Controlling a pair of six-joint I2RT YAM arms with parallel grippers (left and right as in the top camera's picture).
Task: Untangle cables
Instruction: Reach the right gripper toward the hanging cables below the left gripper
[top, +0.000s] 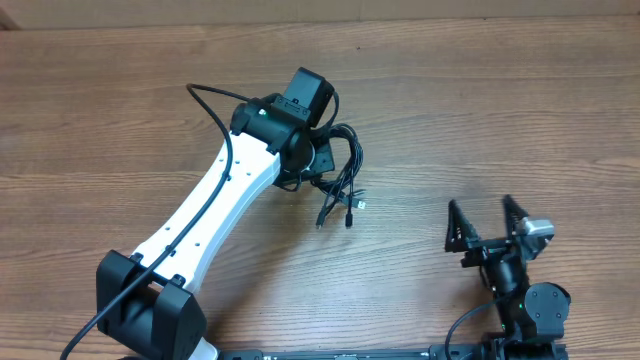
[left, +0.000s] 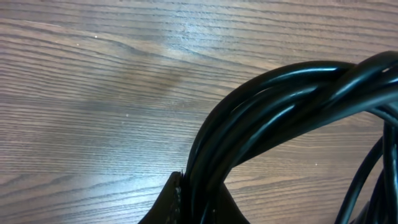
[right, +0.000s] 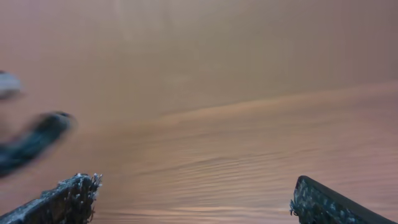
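The cables (top: 343, 172) are a bundle of thin black cords near the table's middle, with a few plug ends (top: 338, 212) trailing toward the front. My left gripper (top: 318, 158) sits over the bundle's left side, mostly hidden under its wrist camera. In the left wrist view the left gripper (left: 202, 190) is shut on several twisted strands of the cables (left: 280, 93), which arch up and to the right above the wood. My right gripper (top: 486, 215) stands open at the front right, well apart from the bundle. Between its fingers (right: 65, 198) there is only bare wood.
The wooden table (top: 480, 100) stretches all round. The left arm's white link (top: 215, 205) runs diagonally from the front left base, with its own thick black cord (top: 205, 100) looping above it. A blurred dark shape (right: 31, 142) lies at the left of the right wrist view.
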